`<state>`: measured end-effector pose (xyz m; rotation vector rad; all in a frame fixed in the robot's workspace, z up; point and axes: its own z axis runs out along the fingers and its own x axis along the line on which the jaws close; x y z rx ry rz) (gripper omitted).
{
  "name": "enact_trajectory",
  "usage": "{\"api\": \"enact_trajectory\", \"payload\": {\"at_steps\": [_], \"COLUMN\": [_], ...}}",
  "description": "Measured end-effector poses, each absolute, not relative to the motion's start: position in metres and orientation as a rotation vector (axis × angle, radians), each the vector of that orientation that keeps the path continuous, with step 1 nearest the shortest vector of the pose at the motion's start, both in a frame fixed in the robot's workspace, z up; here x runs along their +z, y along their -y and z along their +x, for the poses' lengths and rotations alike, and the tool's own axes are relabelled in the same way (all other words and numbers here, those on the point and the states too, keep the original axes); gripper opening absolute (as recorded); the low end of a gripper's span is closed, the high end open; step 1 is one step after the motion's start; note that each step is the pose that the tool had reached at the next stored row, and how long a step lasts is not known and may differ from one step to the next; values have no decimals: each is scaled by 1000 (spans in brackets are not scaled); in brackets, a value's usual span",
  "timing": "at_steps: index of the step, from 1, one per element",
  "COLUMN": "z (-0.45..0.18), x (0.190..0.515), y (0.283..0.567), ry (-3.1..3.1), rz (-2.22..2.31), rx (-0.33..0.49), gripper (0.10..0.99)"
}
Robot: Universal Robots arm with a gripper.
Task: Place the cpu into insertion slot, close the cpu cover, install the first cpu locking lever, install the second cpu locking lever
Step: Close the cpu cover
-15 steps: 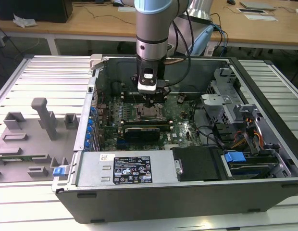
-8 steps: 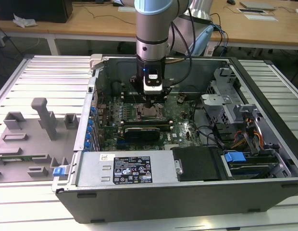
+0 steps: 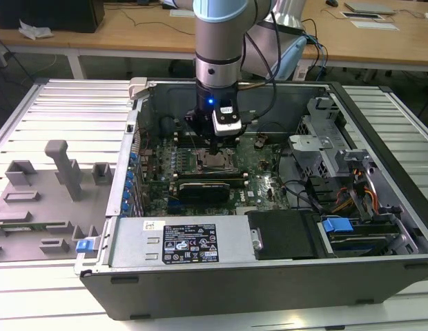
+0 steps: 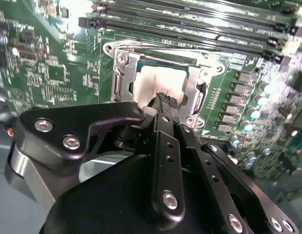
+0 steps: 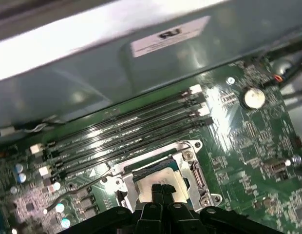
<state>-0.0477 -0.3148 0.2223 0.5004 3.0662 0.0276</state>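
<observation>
Open grey computer case [image 3: 283, 279] on the slatted metal worktop [image 3: 62, 103], with the arm reaching down to the green motherboard [image 4: 58, 73]. We see the small square cpu with its silvery-grey metal top [image 4: 147, 82] lying in the square insertion slot [image 4: 165, 62], ringed by the thin silvery metal frame of the cpu cover [image 4: 194, 87]. The black hand [image 4: 163, 100] has its fingers pressed together, with no object visible between them and the tips at the chip's top. We judge the chip light, stiff, smooth and delicate on its underside, best taken by two opposite edges. The hand hides the near part of the chip. We cannot tell whether the tips touch it, nor whether the cover is fully down.
</observation>
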Motion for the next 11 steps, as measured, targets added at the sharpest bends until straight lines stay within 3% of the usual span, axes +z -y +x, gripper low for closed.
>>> {"api": "enact_trajectory", "payload": {"at_steps": [11], "z": [-52], "x": [221], "y": [318], "ry": [-3104], "rz": [163], "rx": [30], "gripper": [106]}}
